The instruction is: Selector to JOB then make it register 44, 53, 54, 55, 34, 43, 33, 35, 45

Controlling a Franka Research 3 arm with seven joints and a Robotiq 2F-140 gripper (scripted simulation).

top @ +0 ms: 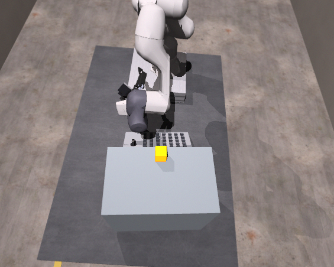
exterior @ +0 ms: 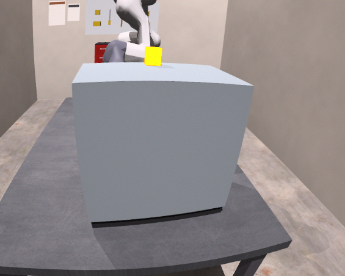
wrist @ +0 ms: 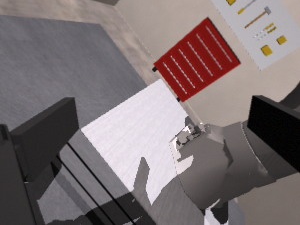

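Here the gripper (wrist: 150,144) stands fully open with nothing between its fingers. The keypad panel (top: 157,139) lies on the grey table (top: 77,147), just beyond the big grey box (top: 160,183), its selector (top: 133,142) at left. A yellow block (top: 161,153) sits on the box's far edge.

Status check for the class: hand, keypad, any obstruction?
Hand open, empty. Keypad and selector untouched, below arm. Grey box hides panel from exterior view.

We see a big box (top: 160,183) on the table (top: 77,177), a small cube (top: 161,153) on its far edge, the keypad (top: 169,139) just behind, and the arm (top: 152,59) farther back.
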